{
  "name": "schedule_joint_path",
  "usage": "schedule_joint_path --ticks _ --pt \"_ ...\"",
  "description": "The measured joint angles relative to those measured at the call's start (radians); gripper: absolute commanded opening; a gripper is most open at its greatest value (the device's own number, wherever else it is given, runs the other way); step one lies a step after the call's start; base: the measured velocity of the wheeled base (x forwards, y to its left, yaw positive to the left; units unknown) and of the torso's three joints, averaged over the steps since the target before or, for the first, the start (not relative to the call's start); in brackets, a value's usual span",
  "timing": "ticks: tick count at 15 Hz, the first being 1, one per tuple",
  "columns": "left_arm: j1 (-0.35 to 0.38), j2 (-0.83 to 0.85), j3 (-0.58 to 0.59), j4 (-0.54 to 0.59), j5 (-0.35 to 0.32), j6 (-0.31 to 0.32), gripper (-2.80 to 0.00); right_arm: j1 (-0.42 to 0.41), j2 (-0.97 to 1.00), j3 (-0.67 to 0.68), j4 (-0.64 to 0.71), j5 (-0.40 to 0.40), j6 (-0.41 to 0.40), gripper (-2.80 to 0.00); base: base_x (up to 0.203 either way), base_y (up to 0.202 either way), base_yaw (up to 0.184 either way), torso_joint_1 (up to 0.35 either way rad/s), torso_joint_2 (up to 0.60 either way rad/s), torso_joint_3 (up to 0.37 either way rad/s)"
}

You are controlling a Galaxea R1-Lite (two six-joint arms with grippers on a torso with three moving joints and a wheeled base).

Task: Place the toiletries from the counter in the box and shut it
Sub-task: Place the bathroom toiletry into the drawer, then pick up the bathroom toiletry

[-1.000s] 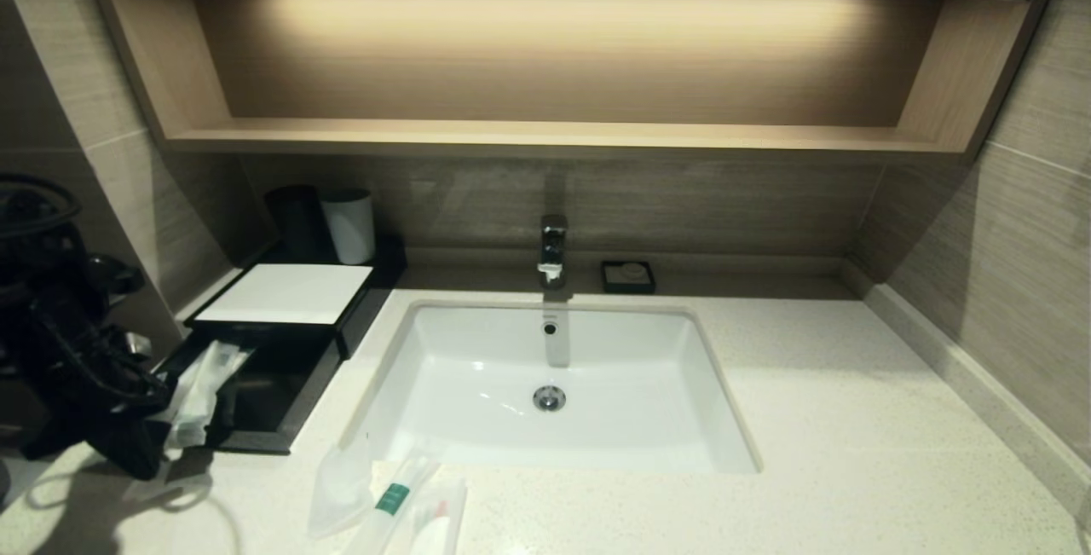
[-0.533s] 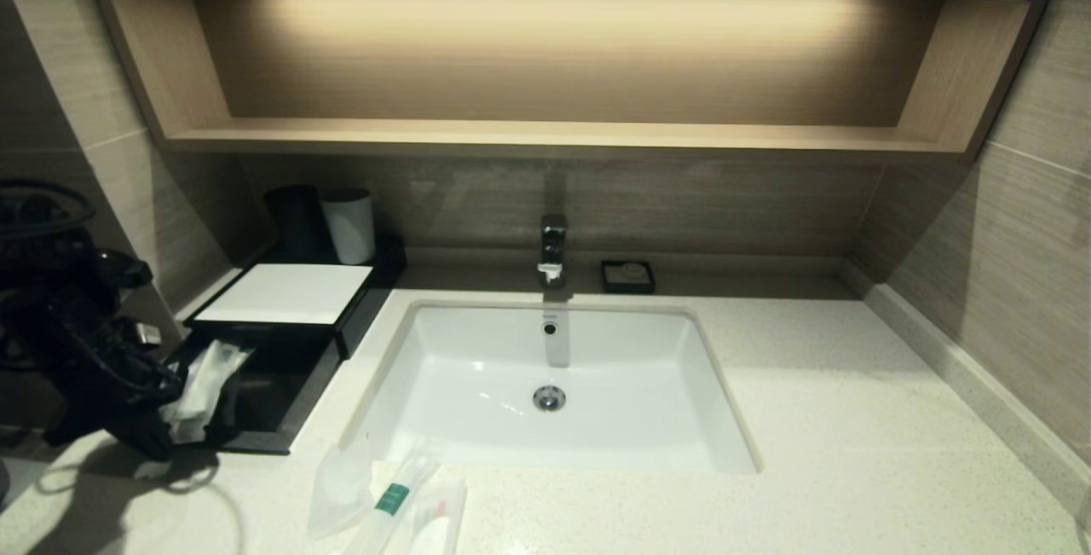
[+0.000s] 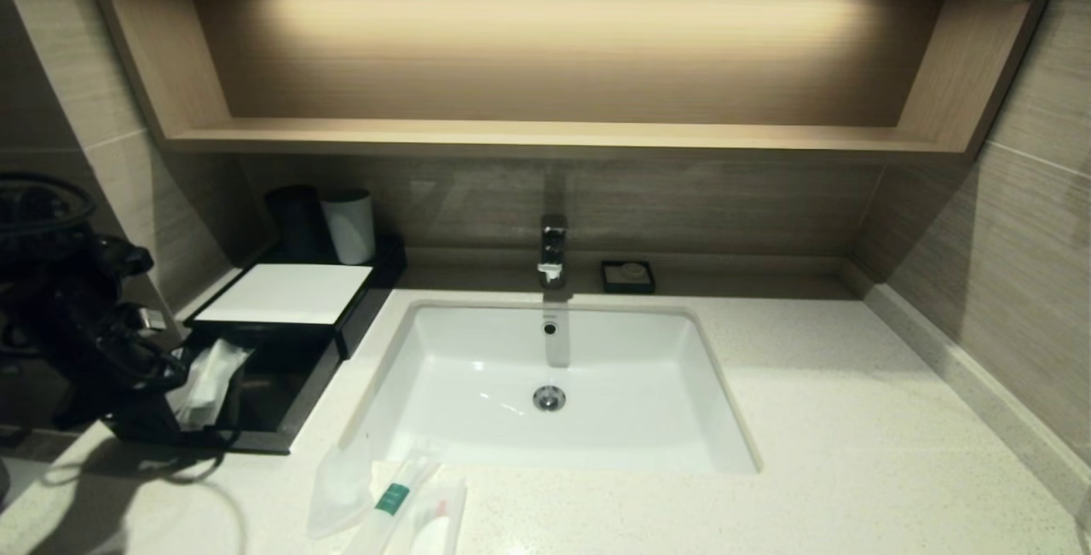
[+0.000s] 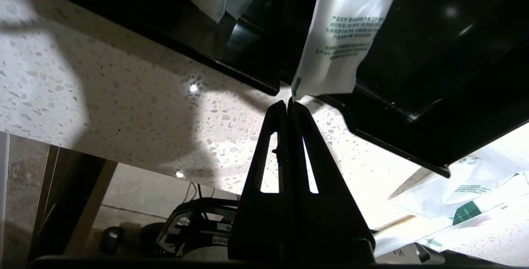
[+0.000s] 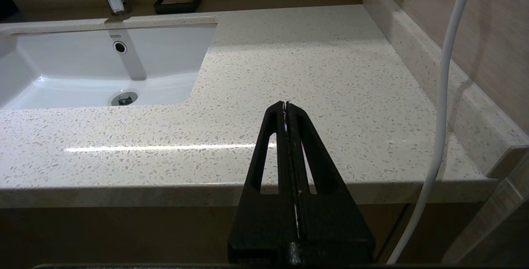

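We see the left gripper pinched shut on the corner of a packet, which hangs over the box drawer. Three packets, apparently, lie on the counter. Right gripper closed, empty, parked.

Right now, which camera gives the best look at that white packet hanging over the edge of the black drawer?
The left wrist view: the packet shows close up, its green print visible, its corner pinched in the shut left gripper. The head view shows the packet small, beside the dark arm. The right wrist view misses it entirely.
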Motion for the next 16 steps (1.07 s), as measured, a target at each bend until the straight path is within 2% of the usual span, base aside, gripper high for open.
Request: schedule_joint_path --ticks 6,9,10,12,14,16 --pt "-0.014 -0.002 -0.027 -0.054 -0.001 0.0 -2.8 0.0 0.0 0.0 0.0 0.0 0.0 -2.8 0.0 0.0 0.0 0.0 0.0 0.0" --pt "-0.024 -0.036 -0.03 -0.04 -0.01 0.015 -2.8 0.0 0.0 0.0 0.0 0.0 0.0 -2.8 0.0 0.0 0.0 0.0 0.0 0.0" --pt "-0.034 -0.064 -0.032 -0.007 -0.014 0.033 -2.8 0.0 0.0 0.0 0.0 0.0 0.0 -2.8 0.0 0.0 0.0 0.0 0.0 0.0" --pt "-0.074 -0.134 -0.032 0.143 -0.02 0.083 -2.8 0.0 0.0 0.0 0.0 0.0 0.0 -2.8 0.0 0.0 0.0 0.0 0.0 0.0" --pt "-0.139 -0.217 -0.016 0.307 -0.033 0.115 -2.8 0.0 0.0 0.0 0.0 0.0 0.0 -2.8 0.0 0.0 0.0 0.0 0.0 0.0" --pt "-0.226 -0.297 0.016 0.386 -0.039 0.131 -2.8 0.0 0.0 0.0 0.0 0.0 0.0 -2.8 0.0 0.0 0.0 0.0 0.0 0.0"
